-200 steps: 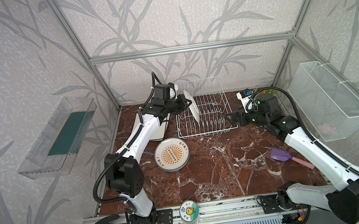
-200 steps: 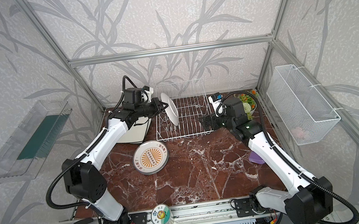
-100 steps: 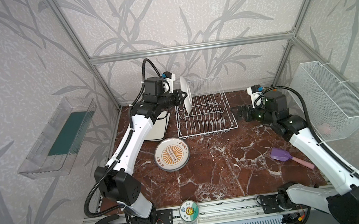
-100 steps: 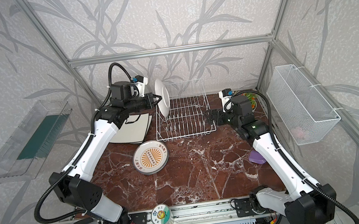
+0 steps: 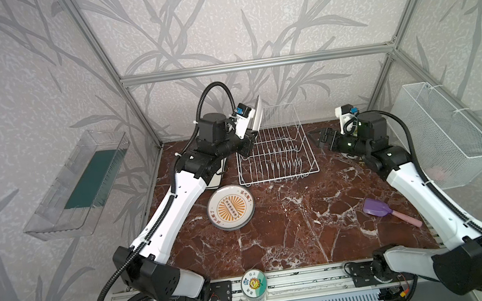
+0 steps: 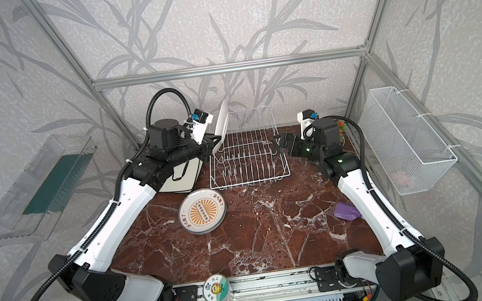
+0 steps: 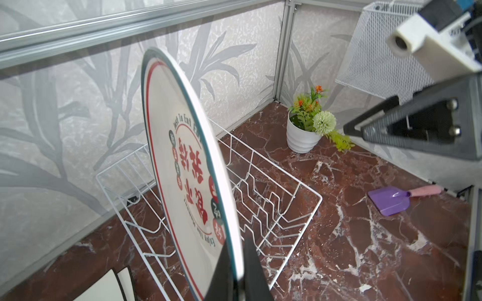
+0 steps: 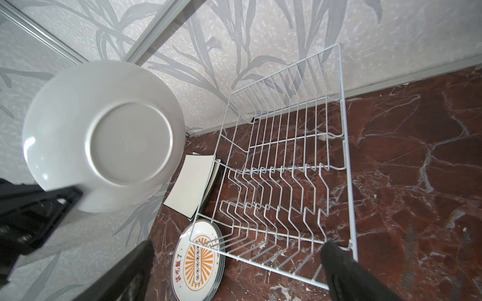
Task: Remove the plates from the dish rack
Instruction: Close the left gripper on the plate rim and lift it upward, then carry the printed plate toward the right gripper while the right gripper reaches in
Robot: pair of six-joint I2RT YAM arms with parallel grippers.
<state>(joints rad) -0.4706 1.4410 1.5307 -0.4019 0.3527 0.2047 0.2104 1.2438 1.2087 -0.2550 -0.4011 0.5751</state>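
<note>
Held plate: round, white, with red and black print. It hangs on edge and tilted at the far left corner of the dish rack, apart from the wires. Both top views catch it nearly edge-on, so the print is hidden there, and the right wrist view gives only its plain underside.
Left gripper: clamped on the plate's lower rim, one black finger on each face. Its fingertips are in view on the rim.
Orange-print plates: a stack lying flat on the table, just in front of the rack. How many are in it is hard to count.
Square plates: lying flat left of the rack and largely covered by the left arm. The top one is pale, with a dark edge showing beneath.
Right gripper: jaws wide apart, holding nothing, just beside the rack's right side. It is held above the wire, not touching it.
Purple scoop: on the table near the right arm.
Mesh basket: on the right wall, with a pinkish thing inside that is too faint to name.
</note>
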